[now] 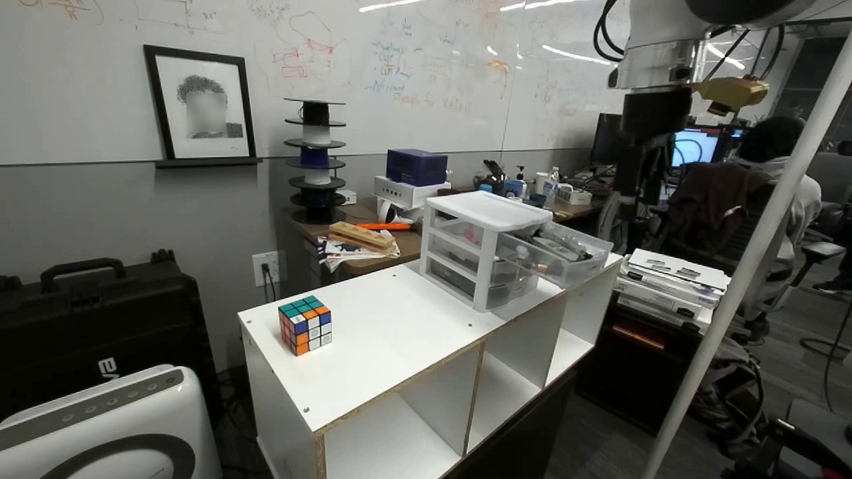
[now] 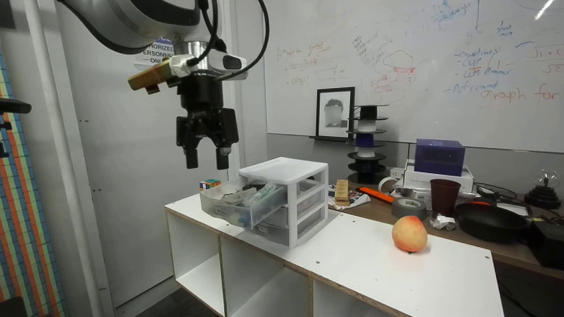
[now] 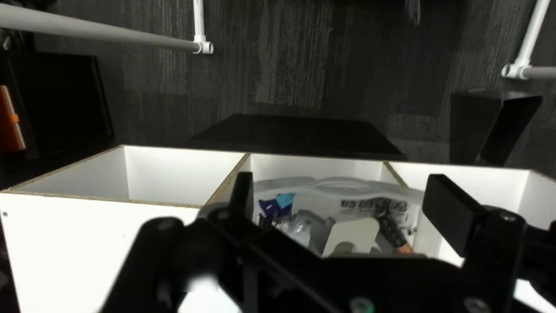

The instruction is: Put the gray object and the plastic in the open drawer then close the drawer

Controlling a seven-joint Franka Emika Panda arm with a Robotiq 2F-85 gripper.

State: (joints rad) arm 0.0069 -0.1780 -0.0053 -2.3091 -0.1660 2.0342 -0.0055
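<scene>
The drawer, the top tier of the white-framed unit, is pulled out in both exterior views (image 1: 589, 271) (image 2: 224, 212) and lies below the gripper in the wrist view (image 3: 339, 186). Inside are several mixed items, among them a gray item (image 1: 562, 249) and clear plastic (image 2: 264, 193), which also shows in the wrist view (image 3: 302, 229). I cannot tell which gray item is the gray object; none shows loose on the shelf top. My gripper (image 2: 207, 159) is open and empty, pointing down above the drawer and apart from it; its spread fingers frame the drawer in the wrist view (image 3: 343, 195).
The drawer unit (image 1: 489, 209) stands on a white shelf (image 2: 352, 251). A puzzle cube (image 1: 306, 324) and a peach (image 2: 410, 234) sit on the shelf top. A cluttered desk (image 2: 379, 209) stands behind. A white pole (image 1: 745, 266) stands near the arm.
</scene>
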